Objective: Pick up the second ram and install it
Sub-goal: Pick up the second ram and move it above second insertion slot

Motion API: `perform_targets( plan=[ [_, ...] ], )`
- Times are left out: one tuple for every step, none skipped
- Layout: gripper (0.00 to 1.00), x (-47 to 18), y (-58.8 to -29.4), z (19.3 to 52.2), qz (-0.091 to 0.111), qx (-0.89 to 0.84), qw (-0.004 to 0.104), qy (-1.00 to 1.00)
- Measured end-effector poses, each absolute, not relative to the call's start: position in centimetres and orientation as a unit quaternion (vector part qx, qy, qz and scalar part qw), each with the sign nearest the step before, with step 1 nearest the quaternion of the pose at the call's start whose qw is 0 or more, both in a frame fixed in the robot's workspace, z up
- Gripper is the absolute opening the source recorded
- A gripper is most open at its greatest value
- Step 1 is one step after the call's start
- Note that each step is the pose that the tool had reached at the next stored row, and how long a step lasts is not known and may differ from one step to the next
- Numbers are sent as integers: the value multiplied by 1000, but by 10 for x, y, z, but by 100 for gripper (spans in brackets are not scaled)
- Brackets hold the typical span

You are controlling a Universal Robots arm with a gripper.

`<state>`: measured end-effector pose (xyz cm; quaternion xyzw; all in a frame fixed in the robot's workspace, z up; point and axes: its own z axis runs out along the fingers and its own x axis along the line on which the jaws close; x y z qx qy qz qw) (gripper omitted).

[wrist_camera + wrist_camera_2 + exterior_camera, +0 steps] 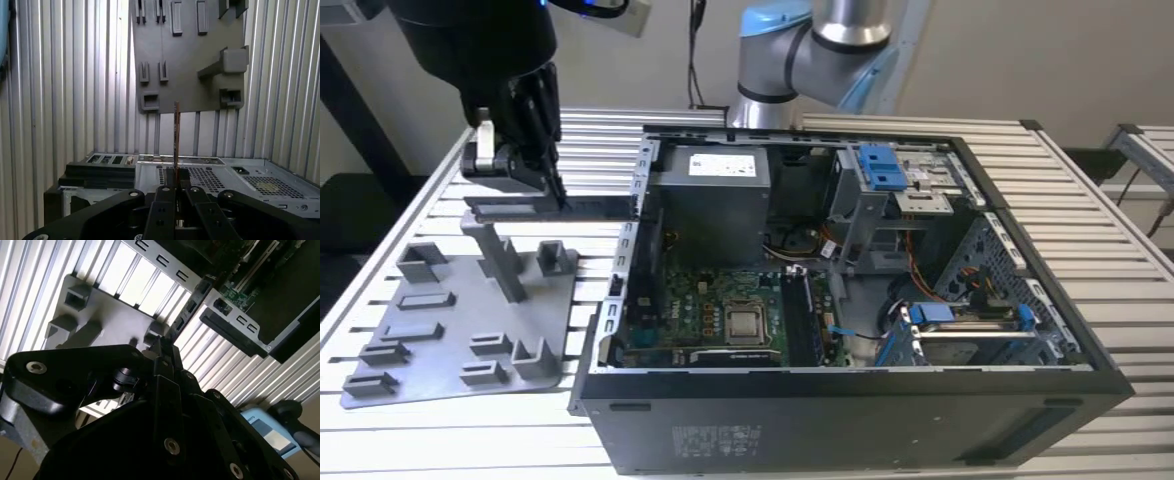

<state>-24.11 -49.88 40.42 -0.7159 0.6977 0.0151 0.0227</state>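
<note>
On the slatted white table point(454, 440), spotted a grey holder tray point(440, 320) lying just beside the open computer case point(854, 430). Caught the gripper point(540, 192) hanging near the tray's far end and the case's corner. And yes, found the jaws pinching the second ram point(176, 132) in the first wrist view, edge-on, poking out past the fingertips, over bare slats between tray and case.
</note>
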Motion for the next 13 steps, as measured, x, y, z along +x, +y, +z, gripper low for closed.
perform_targets(
  plan=[
    [14, -237, -499, 404, 15, -716, 23, 698],
    [14, -233, -499, 404, 15, -716, 23, 698],
    [14, -229, -499, 404, 15, -716, 23, 698],
    [14, -224, -499, 404, 15, -716, 23, 698],
    [14, -220, -499, 404, 15, -716, 23, 698],
    [14, -216, -499, 404, 15, -716, 23, 698],
    [14, -211, -499, 404, 15, -716, 23, 698],
    [14, -207, -499, 404, 15, -716, 23, 698],
    [14, -202, -499, 404, 15, -716, 23, 698],
    [14, -197, -499, 404, 15, -716, 23, 698],
    [14, -193, -499, 404, 15, -716, 23, 698],
    [14, -188, -499, 404, 15, -716, 23, 698],
    [14, -184, -499, 404, 15, -716, 23, 698]
  ],
)
